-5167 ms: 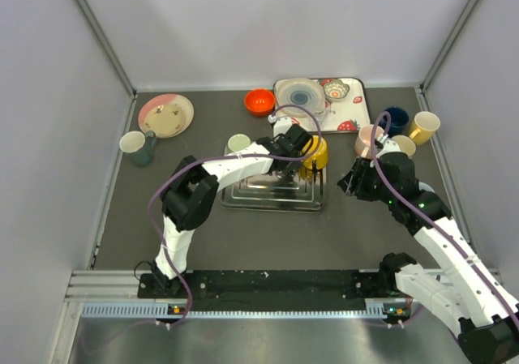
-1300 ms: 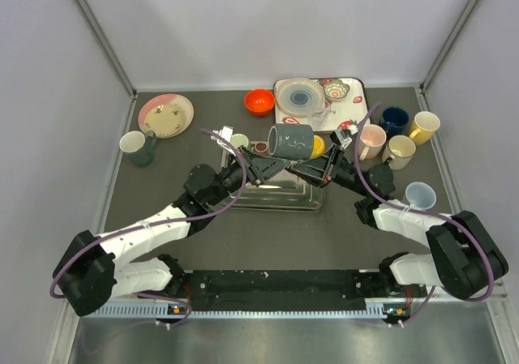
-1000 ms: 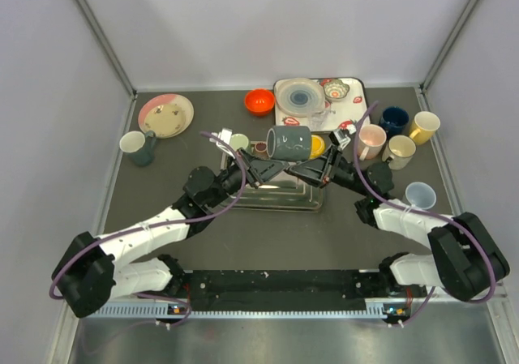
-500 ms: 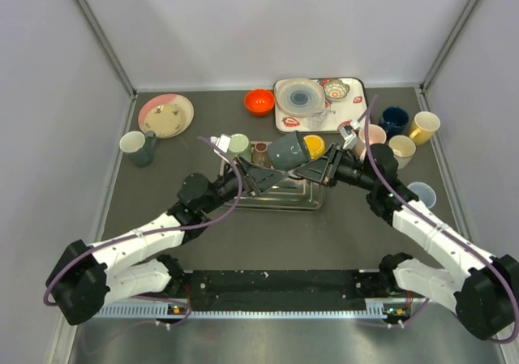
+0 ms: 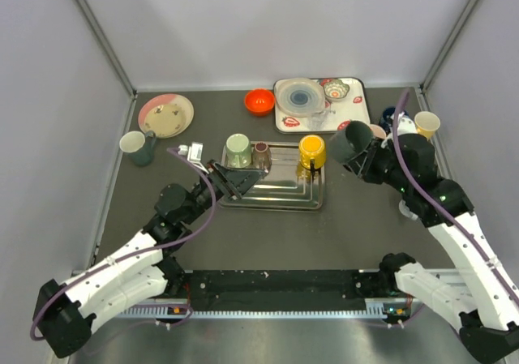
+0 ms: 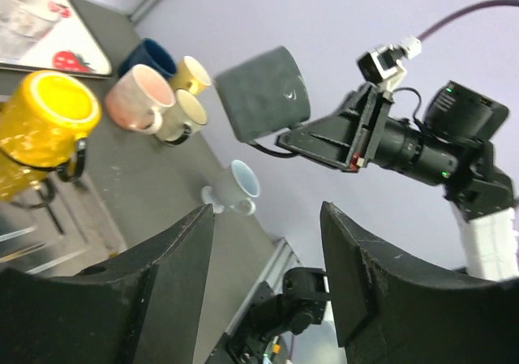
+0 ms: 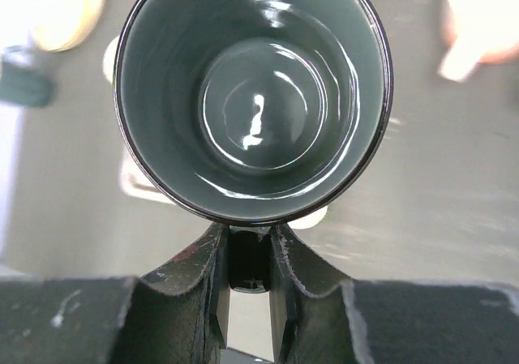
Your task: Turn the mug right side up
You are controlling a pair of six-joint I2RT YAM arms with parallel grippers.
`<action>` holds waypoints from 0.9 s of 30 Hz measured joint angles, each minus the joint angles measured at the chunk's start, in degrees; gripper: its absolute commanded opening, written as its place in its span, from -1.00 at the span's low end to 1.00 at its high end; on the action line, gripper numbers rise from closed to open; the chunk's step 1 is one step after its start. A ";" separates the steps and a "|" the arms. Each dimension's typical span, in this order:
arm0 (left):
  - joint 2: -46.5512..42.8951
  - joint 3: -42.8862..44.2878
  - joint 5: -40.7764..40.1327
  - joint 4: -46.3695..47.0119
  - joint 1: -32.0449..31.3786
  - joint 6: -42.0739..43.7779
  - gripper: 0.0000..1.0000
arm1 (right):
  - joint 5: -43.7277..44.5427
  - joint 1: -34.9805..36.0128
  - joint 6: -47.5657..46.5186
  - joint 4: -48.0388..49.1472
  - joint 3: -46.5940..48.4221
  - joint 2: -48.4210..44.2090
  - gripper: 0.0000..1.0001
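**Two sets of fingers, one grey mug off the surface**

From above, my right fingers (image 5: 362, 156) grip the grey mug (image 5: 349, 139) and hold it tilted above the surface (image 5: 162, 210), just right of the metal tray (image 5: 276, 195). A green mug (image 5: 238, 149), a brown cup (image 5: 261, 153) and a yellow mug (image 5: 312, 151) stand along the tray's far edge. My left fingers (image 5: 230, 180) are spread over the tray's left end, with nothing between them.

Through my left wrist camera, the left fingers (image 6: 170, 275) stand wide apart and empty. Beyond them the grey mug (image 6: 263, 92) hangs in the air on its side, held by my right fingers (image 6: 345, 141). The yellow mug (image 6: 40, 129) sits at the left. A pink mug (image 6: 138, 96) and a pale blue mug (image 6: 235, 187) rest farther off.

Through my right wrist camera, I look straight into the grey mug's (image 7: 253, 96) glossy inside. My right fingers (image 7: 288, 259) pinch its handle (image 7: 249, 263) just under the rim.
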 measured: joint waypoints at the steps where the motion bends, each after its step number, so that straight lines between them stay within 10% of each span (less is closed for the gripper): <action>1: -1.03 0.09 -0.79 -1.81 0.00 1.11 0.20 | 3.19 -0.44 -0.79 -2.29 0.24 -0.50 -1.00; 27: -5.11 1.31 -8.15 -21.79 0.04 7.15 0.16 | 26.73 -27.54 1.05 -9.73 -2.67 0.74 -1.00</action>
